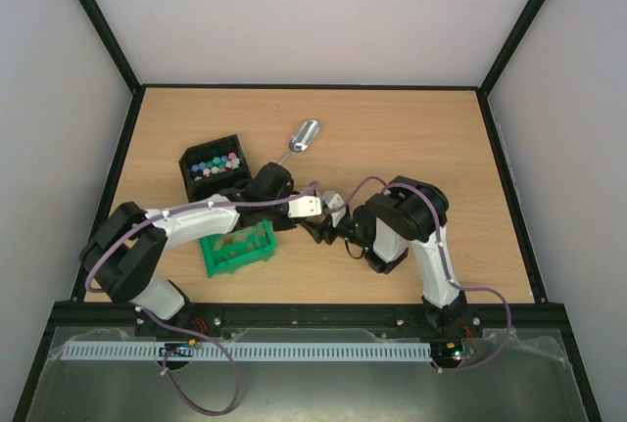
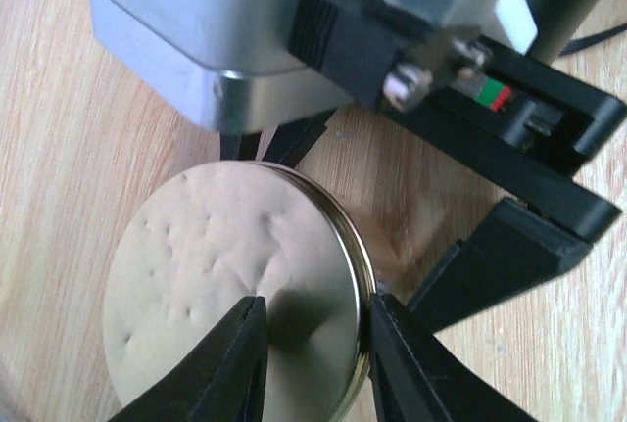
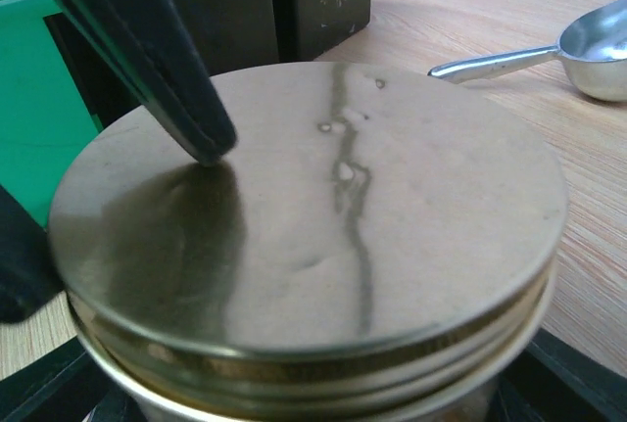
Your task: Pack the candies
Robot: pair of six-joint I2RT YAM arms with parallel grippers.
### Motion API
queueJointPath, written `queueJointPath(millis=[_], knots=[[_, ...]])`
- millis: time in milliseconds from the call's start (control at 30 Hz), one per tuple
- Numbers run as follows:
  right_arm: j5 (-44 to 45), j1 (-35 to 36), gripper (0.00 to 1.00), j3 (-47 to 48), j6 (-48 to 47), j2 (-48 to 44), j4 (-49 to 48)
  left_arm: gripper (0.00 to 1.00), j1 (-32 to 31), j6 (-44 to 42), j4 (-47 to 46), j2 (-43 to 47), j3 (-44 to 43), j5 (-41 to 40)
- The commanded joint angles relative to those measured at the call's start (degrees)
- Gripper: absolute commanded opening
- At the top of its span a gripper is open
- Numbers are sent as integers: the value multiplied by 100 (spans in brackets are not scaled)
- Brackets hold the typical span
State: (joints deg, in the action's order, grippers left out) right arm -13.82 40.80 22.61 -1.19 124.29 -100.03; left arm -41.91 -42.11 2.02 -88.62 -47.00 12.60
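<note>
— What is the step here?

— The lid (image 3: pixel 313 197), I'd say. The right fingers (image 3: pixel 22 280) clasp the jar (image 3: pixel 294 388) from both sides. The left fingers (image 2: pixel 230 373) straddle the lid's rim, one tip on top and one outside it. Best to hold the jar steady and seat the rim deeper before turning, since a tip could skid on that smooth metal

— Are the left fingers actually pinching?

— I can't tell; the gap is narrow, but the contact is hidden. I also can't tell whether the lid goes on or comes off, or what's inside the jar

— And the candies (image 1: pixel 217 162)?

— Colourful ones in the black bin (image 1: pixel 196 182), golden ones in the green bin (image 1: pixel 240 263), both left of the jar; the scoop (image 1: pixel 304 135) lies on the desk (image 1: pixel 411 138) beyond
</note>
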Motion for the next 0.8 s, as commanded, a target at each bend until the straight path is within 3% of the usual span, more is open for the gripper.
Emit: queueJointPath(millis=[0,200,467,633,767], knots=[[-243,48,37,-265,650,487,-843,26,439,-258,184,107,294,-448],[-235,50,35,-281,644,479,-843,19,743,-421,297,213,314,-408],[-193,42,35,-266,629,478,-808,20,974,-710,398,394,325,-509],[-169,43,35,-238,630,493,-781,29,851,-105,939,522,-168,261],[-156,45,35,-229,645,500,-781,39,456,129,1033,446,-389,349]])
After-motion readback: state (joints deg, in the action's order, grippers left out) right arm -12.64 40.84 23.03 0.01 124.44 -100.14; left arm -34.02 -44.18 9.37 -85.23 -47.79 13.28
